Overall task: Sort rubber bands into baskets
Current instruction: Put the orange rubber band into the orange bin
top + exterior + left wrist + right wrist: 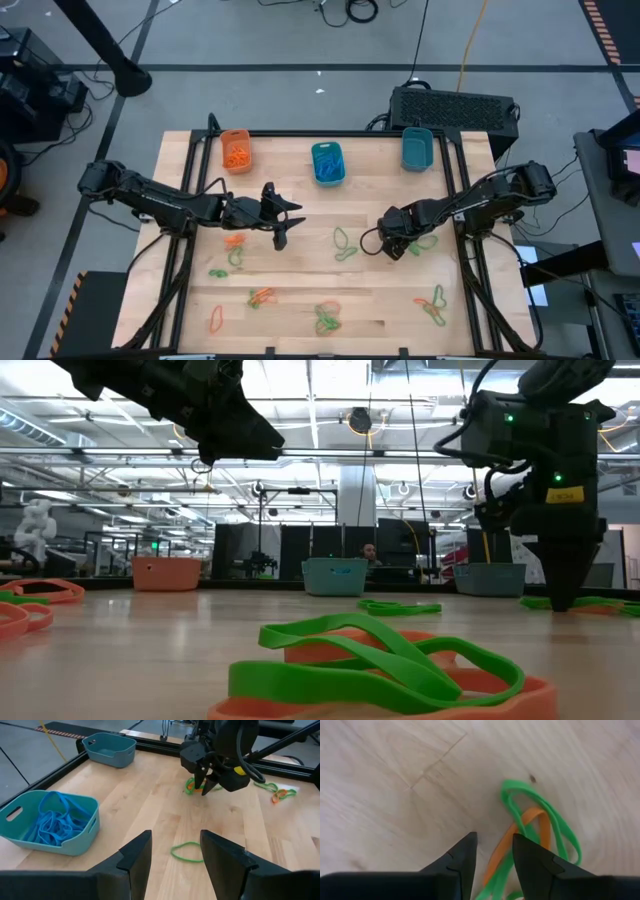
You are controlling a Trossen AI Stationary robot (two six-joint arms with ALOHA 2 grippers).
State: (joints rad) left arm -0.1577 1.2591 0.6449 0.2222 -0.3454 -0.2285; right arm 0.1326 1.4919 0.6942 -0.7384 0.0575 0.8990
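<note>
**A:** High view: right gripper (395, 247) is down at the table, about 3 o'clock of centre, on a green-and-orange tangle (535, 832). Left gripper (283, 228) hovers near 9 o'clock of centre, carrying nothing.

**B:** Jaws?

**A:** Right wrist view: fingers part-closed with a narrow gap, an orange band (512, 845) running into it. Can't tell if it's pinched yet. Left wrist view: left fingers spread apart, empty, with a lone green band (186, 852) on the wood ahead.

**B:** Step?

**A:** I'd call it the pick on the right side. Not lifted yet.

**B:** Baskets?

**A:** All along the 12 o'clock edge. Orange basket (236, 150) holds orange bands, middle teal basket (327, 163) holds blue ones, right teal basket (416, 149) looks empty. Loose bands are scattered from 5 to 8 o'clock.

**B:** Next?

**A:** My read: close on the orange only and lift slowly. The green loops are laced through it and will likely ride along. Then carry it to the orange basket, far across.
</note>
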